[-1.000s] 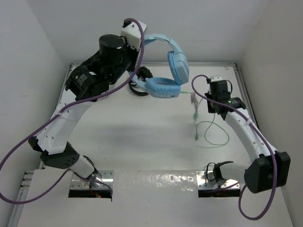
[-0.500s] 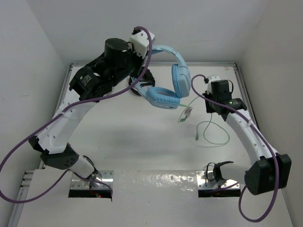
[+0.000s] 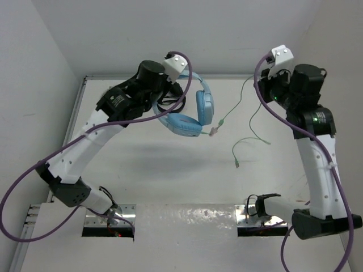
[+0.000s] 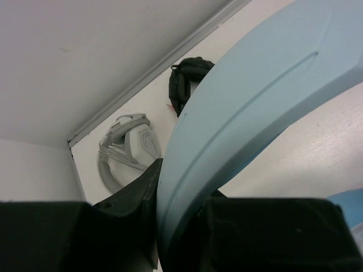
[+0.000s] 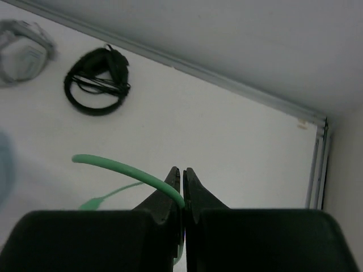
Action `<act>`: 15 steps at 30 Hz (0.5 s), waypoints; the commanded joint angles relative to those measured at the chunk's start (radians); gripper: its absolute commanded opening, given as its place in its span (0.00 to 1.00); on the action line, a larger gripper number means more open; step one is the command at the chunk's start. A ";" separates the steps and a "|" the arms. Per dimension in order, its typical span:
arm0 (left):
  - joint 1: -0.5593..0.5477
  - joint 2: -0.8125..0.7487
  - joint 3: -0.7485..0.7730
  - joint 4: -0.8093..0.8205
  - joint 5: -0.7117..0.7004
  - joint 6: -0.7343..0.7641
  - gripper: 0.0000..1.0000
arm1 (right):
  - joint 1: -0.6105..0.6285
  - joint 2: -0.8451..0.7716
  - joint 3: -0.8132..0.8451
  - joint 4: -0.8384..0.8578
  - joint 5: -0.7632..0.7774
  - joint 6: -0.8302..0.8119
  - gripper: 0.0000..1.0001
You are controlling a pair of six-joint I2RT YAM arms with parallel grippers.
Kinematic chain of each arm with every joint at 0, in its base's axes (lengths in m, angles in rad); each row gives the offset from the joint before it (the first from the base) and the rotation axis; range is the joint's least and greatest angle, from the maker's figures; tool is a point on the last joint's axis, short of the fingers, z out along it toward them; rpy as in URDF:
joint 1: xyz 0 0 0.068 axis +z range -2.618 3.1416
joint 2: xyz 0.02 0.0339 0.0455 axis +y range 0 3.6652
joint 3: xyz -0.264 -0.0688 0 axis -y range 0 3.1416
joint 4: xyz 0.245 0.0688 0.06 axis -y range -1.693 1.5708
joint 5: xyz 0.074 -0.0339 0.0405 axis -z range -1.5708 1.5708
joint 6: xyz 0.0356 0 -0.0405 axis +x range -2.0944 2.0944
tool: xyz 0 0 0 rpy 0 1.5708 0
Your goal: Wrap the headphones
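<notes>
The light blue headphones (image 3: 190, 116) hang in the air over the far middle of the table. My left gripper (image 3: 180, 89) is shut on their blue headband (image 4: 249, 96), which fills the left wrist view between my gripper's (image 4: 181, 218) jaws. The thin pale green cable (image 3: 232, 110) runs from the lower ear cup up to my right gripper (image 3: 264, 86), which is raised at the far right. From there it hangs down in a loop, and its plug end (image 3: 235, 164) is near the table. In the right wrist view my gripper (image 5: 182, 178) is shut on the cable (image 5: 130, 169).
Black headphones (image 4: 190, 85) lie coiled by the back wall and also show in the right wrist view (image 5: 96, 85). Grey-white headphones (image 4: 127, 150) lie in the far left corner, at the right wrist view's edge (image 5: 22, 54). White walls enclose the table on three sides.
My right arm has risen and swung back and to the right, lifting the cable off the table. My left gripper has come down with the headphones, which have turned.
</notes>
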 commanded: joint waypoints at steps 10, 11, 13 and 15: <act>0.052 0.153 0.013 0.122 0.040 -0.111 0.00 | 0.006 0.121 0.608 0.111 -0.400 0.072 0.00; 0.052 0.164 0.045 0.108 0.057 -0.118 0.00 | 0.006 0.118 0.597 0.151 -0.419 0.092 0.00; 0.048 0.196 0.072 0.071 0.117 -0.120 0.00 | 0.006 0.127 0.573 0.254 -0.451 0.158 0.00; 0.028 0.201 0.073 0.062 0.161 -0.091 0.00 | 0.006 0.150 0.591 0.300 -0.464 0.184 0.00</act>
